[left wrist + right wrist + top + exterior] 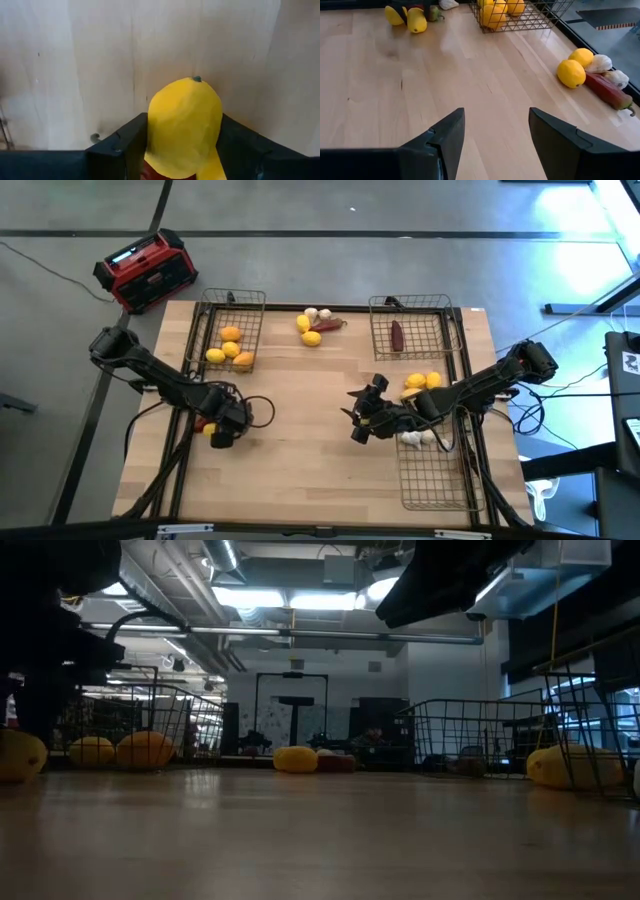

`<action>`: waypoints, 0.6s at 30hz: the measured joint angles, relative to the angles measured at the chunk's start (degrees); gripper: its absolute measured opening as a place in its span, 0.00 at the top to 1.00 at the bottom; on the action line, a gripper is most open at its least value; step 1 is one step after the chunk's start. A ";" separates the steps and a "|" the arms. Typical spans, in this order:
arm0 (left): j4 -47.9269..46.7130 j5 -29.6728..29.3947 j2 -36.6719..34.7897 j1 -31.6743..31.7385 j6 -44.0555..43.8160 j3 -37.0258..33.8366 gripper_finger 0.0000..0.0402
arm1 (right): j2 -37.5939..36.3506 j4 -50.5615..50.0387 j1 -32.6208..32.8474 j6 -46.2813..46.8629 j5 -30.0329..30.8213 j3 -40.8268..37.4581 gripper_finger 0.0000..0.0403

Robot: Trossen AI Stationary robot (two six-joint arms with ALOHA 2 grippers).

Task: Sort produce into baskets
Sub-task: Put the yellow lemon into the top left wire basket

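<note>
Between left gripper (182, 150) fingers: lemon (184, 127), stem end outward.

The table (300, 440) is pale wood with a fine straight grain. The three baskets (415, 330) are dark wire mesh. The lemons (230, 348) in the left basket are yellow and orange-yellow; the lemon (184, 125) between the black fingers of the left gripper (218, 430) is bright yellow with a small dark tip. The garlic bulbs (607, 70) are white, and the pepper (397, 335) is dark red. The box (147, 270) on the floor is red and black. The right gripper (495, 135) is black.
</note>
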 joint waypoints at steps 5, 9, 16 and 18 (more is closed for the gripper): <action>-1.09 -0.01 -0.53 0.70 -4.82 4.31 0.50 | 0.00 0.04 0.00 0.00 0.02 0.00 0.47; -1.69 -0.71 -1.70 0.70 -4.02 9.06 0.50 | 0.02 0.58 0.00 0.00 0.02 0.02 0.47; -8.55 -8.69 -3.67 1.78 -2.23 19.10 0.50 | 0.02 1.05 0.00 -0.02 0.04 0.02 0.47; -10.08 -10.20 -4.29 2.59 -2.05 21.79 0.50 | 0.02 1.05 0.00 -0.02 0.05 0.02 0.47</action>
